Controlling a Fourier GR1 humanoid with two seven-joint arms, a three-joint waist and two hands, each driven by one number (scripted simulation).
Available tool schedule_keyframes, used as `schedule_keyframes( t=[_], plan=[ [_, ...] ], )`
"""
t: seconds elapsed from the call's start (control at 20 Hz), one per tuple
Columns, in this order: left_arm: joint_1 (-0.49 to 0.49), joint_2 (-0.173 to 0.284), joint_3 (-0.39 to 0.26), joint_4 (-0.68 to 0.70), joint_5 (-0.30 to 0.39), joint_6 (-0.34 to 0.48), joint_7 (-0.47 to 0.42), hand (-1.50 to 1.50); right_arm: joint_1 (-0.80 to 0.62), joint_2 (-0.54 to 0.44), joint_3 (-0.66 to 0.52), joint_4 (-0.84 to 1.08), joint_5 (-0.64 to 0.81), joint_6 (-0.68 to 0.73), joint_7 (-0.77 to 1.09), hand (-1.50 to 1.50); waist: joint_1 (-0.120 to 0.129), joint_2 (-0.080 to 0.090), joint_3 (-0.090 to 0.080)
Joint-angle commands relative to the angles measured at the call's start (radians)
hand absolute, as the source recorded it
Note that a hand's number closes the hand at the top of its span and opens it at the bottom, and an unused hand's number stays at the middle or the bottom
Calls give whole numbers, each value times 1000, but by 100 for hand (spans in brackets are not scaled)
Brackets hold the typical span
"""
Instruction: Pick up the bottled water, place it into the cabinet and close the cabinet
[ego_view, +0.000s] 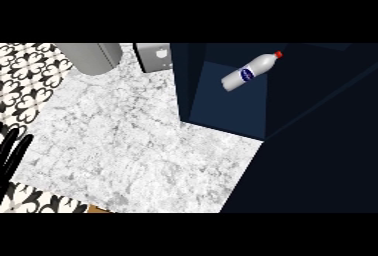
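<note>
With the bottled water (251, 73) already lying inside the open cabinet (221, 107), the left hand (15, 150) rested far off to its left, fingers straight, holding nothing; the right hand was unseen.

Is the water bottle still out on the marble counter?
No, the water bottle lies tilted inside the open dark blue cabinet, off the marble counter, with no robot hand on it.

From my station I see only the fingers of the left hand (13, 150); the left edge cuts off its palm and forearm. The grey container (90, 56) and the grey box (153, 56) are cut at the top. The label on the bottled water (249, 73) is too small to read.
</note>
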Motion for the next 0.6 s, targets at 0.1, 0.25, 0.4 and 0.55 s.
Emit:
schedule_keyframes(
  t=[0.1, 0.25, 0.4, 0.55],
  plan=[
    [-9, 6, 12, 3, 4, -17, -4, -150, -10, 69, 125, 41, -82, -16, 61, 150, 39, 31, 4],
    [-28, 12, 13, -1, 8, -27, 1, -150, -9, 70, 123, 61, -111, -8, 57, 150, 48, 43, 6],
    [-34, 11, 22, 7, 11, -28, -3, -150, -10, 94, 99, 70, -135, -30, 54, 150, 52, 47, 7],
    [-35, 18, 29, 15, 14, -34, 0, -150, -10, 108, 66, 77, -135, -57, 76, 150, 45, 44, 7]
  ],
)
